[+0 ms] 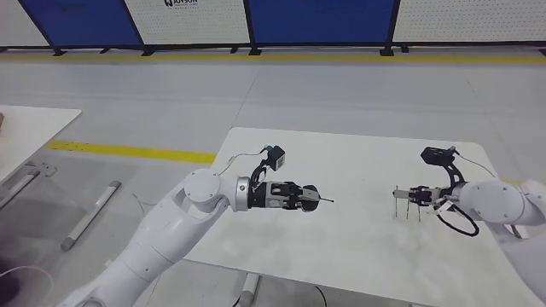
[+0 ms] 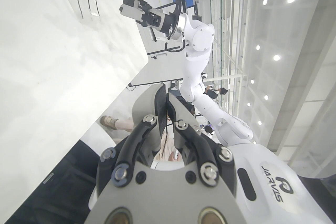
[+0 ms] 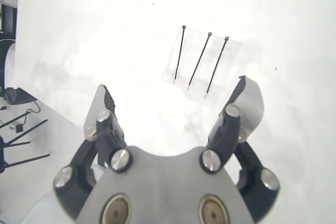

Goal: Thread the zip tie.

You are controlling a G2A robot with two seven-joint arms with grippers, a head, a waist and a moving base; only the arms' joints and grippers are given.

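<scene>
Three zip ties (image 3: 199,59) rest side by side on a clear holder (image 3: 231,51), right of centre in the top view. Light, springy, slick; best pinched mid-strap, I judge. Right gripper (image 3: 173,84) hangs spread over them. Left gripper (image 2: 164,93) is clenched mid-frame, holding a black zip tie.

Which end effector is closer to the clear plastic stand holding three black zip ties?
Right. The right end effector sits open by the clear stand; the left end effector is far off across the white table.
</scene>
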